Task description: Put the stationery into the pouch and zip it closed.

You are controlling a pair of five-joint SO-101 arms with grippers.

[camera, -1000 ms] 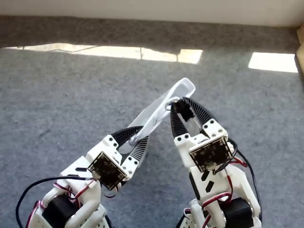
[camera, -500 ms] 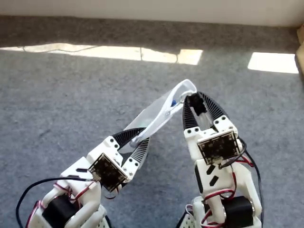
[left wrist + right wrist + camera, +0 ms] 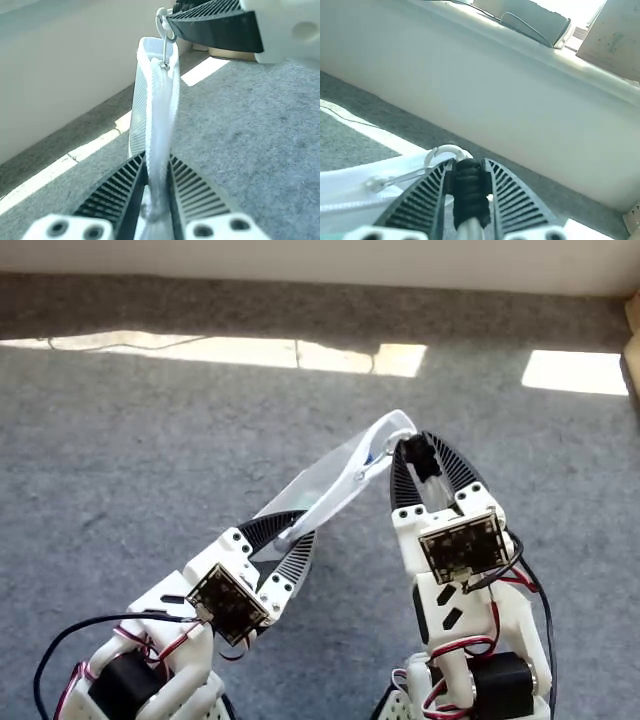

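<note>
Late stage, prob. partway along the zip. The clear pouch point(image 3: 335, 485) hangs off the grey carpet point(image 3: 120, 470), stretched between both arms over the carpet's middle, its long axis slanting from the near side toward the far edge by the wall point(image 3: 300, 255). The left end effector point(image 3: 288, 538) is clamped narrow on the pouch's near end; in the left wrist view the white zip tape runs straight out from betw. its fingers point(image 3: 125, 190). The right end effector point(image 3: 415, 455) is pinched on the black pull tab point(image 3: 470, 195), which ties via a metal ring point(image 3: 164, 37) to the slider point(image 3: 163, 64). The slider sits well short of the pouch's far end, so the zip looks only partly drawn, w/ a stretch left open. Contents: only a faint bluish hint through the wall, so the stationery is presumably inside but I can't confirm it. Left to do, as I judge: finish the pull, then let go and set the pouch down.
</note>
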